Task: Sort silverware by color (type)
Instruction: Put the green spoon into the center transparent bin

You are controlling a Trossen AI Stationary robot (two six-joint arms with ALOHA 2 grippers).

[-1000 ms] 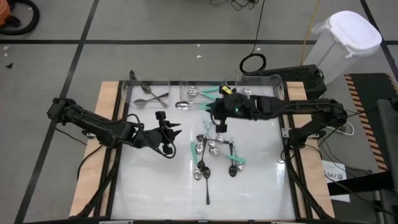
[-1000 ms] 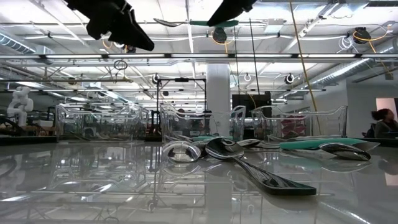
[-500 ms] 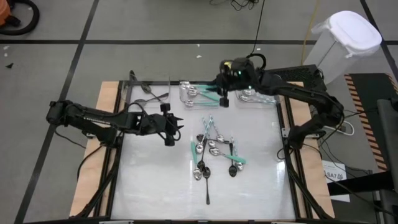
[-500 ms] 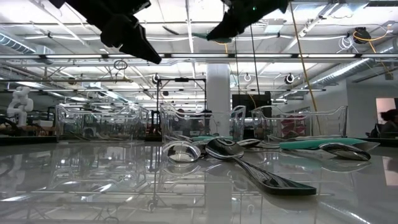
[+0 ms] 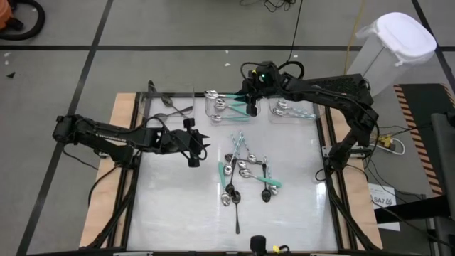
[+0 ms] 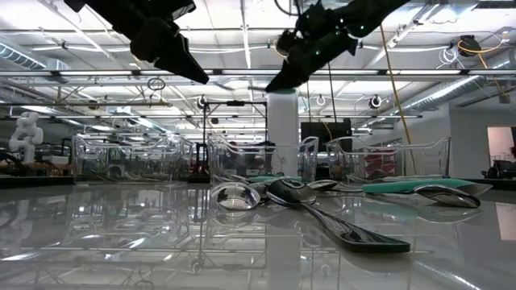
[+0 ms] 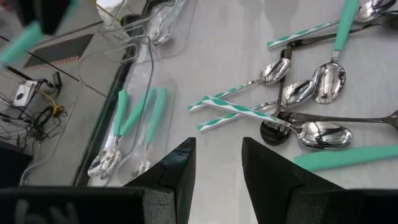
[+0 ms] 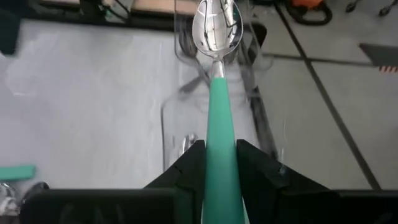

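Observation:
The silverware lies in a loose pile at the table's middle: shiny spoons with teal or striped handles, and dark ones. Three clear bins stand along the far edge. My right gripper hangs over the middle bin and is shut on a teal-handled spoon. That bin holds other teal-handled spoons. My left gripper hovers open left of the pile, with nothing between its fingers. My right gripper pinches the spoon's teal handle between its two fingers. The handle runs along the fingers, and the shiny bowl sticks out ahead of them. The fingers slant down from the table's right. The spoon is lifted clear above the bin.
The far-left bin holds dark utensils. The far-right bin holds pale-handled ones. Wooden rails run along the table's left and right sides. A white lidded can stands beyond the far right corner.
My right gripper has carried the teal-handled spoon from above the pile's far end toward the table's far edge. It has sunk and rolled, and now hangs over the middle bin. My left gripper swung a little toward the far edge, then kept still.

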